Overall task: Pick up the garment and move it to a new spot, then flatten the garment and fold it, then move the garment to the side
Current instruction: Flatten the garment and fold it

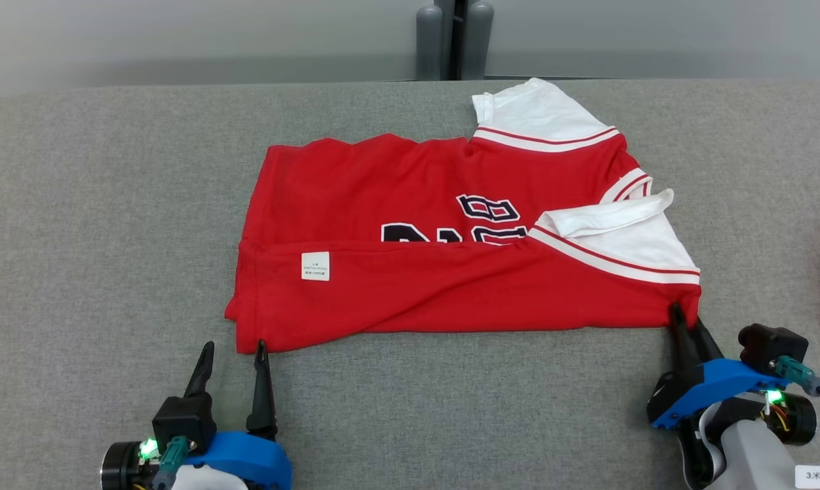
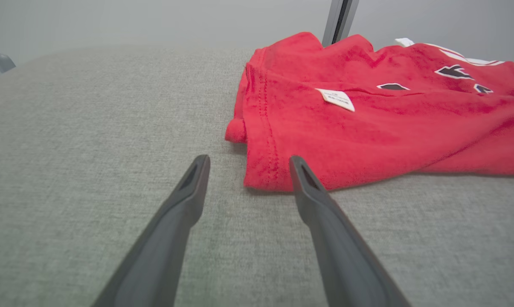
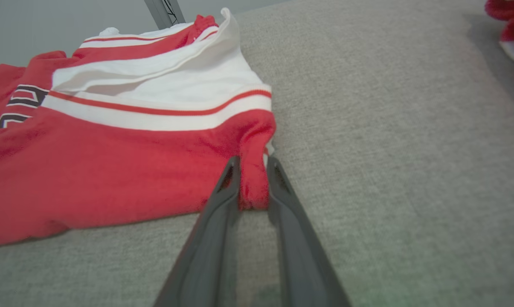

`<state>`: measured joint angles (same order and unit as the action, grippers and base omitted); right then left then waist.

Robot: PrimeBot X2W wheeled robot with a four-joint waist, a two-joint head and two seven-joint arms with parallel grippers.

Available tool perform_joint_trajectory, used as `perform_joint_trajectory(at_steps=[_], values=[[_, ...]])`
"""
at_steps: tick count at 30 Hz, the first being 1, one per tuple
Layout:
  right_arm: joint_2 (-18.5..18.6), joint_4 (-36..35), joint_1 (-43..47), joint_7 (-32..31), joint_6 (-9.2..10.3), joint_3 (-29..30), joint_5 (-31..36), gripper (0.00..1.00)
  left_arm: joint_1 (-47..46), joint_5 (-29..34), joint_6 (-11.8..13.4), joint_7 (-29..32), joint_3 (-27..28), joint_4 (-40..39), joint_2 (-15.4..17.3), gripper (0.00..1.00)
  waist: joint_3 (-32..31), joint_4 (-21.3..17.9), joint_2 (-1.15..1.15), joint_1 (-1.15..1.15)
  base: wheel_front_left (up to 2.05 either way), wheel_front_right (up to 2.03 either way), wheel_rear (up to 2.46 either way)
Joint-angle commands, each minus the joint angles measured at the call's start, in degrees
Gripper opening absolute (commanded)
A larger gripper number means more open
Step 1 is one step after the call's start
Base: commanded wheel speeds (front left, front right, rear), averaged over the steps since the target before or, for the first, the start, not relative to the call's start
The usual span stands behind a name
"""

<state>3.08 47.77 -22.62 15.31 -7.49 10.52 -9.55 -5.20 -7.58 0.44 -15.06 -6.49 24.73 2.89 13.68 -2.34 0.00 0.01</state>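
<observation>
Your right gripper (image 1: 683,314) is pinching the garment (image 1: 416,292) at its 5 o'clock corner, jaws narrowed; your left gripper (image 1: 235,344) is sitting wide open at the 7 o'clock corner, gripping nothing.

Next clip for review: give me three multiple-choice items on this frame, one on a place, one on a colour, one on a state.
1. Where on the jersey is the right gripper?
A) its near right corner
B) its far left corner
C) the middle of the printed number

2. What colour are the sleeves?
A) black
B) white with a red stripe
C) blue

3. How does the left gripper stand?
A) shut, holding nothing
B) shut on a sleeve
C) open, holding nothing

Answers: 1 A, cloth of that corner sits pinched between its fingers; 2 B, both sleeves are white with a red stripe; 3 C, its fingers stand wide apart at the near left corner.
</observation>
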Motion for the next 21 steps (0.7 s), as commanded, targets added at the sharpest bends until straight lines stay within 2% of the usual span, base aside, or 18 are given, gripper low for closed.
perform_joint_trajectory(at_steps=[1, 8, 14, 21], values=[[-0.2, -0.2, -0.1, -0.3, 0.02, -0.3, -0.7, 0.0, -1.4, 0.2, -0.2, -0.2, 0.1, 0.0, 0.0, 1.0, 0.1, -0.2, 0.0, -0.01, 0.0, 0.0, 0.0], [1.6, -5.3, 2.4, -0.2, 0.03, 3.5, -0.7, 0.0, -2.2, 0.2, -1.6, -0.2, -0.7, -0.1, 0.0, 1.0, 0.1, -0.8, 0.0, -0.01, 0.0, 0.0, 0.0], [2.6, -6.6, 2.6, -0.2, 0.03, 3.7, -0.8, 0.0, -3.3, -0.3, -4.9, -0.2, -1.6, -0.5, 0.0, 1.0, 0.8, -1.6, 0.0, -0.01, 0.0, 0.0, 0.0], [1.8, -7.0, 1.6, -0.2, 0.02, 2.7, -0.6, 0.0, -5.9, 0.1, -6.9, -0.2, -2.1, 3.9, 0.0, 1.0, 1.3, -2.0, 0.0, -0.01, 0.0, 0.0, 0.0]])
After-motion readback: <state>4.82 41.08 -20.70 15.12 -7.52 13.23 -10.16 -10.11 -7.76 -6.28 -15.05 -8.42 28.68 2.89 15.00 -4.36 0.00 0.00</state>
